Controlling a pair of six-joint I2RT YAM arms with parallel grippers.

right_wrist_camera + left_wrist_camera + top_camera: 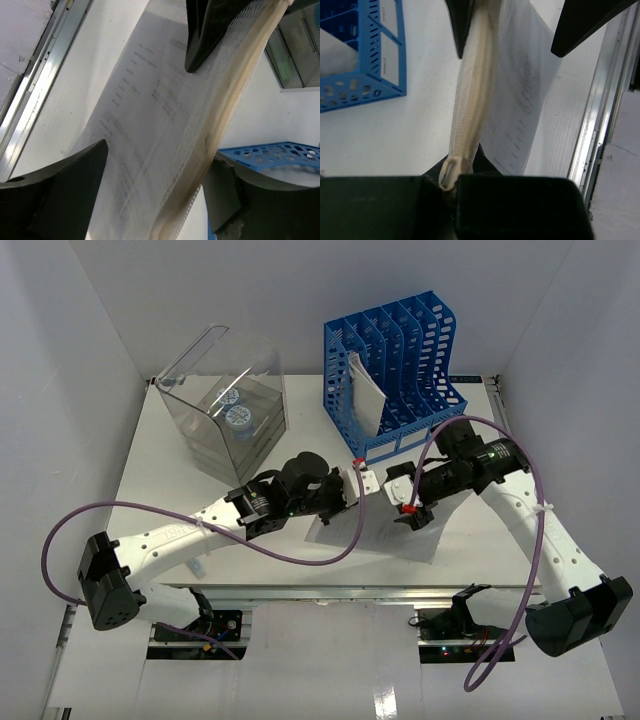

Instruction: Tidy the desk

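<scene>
At the bottom of the top view, the metal rail (330,592) runs along the front of the counter (165,465), the big white top filling the middle of the frame. Just above the rail hangs a printed sheet (375,532) in a cream mesh pouch. Its lines of writing are too blurry to read. The left end effector (365,478) is pinched tight on the pouch (470,100). The right end effector (402,496) stands wide around the same pouch, not gripping. I think the pouch is being passed over. Next, the right one should close before the left lets go. Farther up, the blue file rack (400,360) and clear box (215,390) show no words I can read.
</scene>
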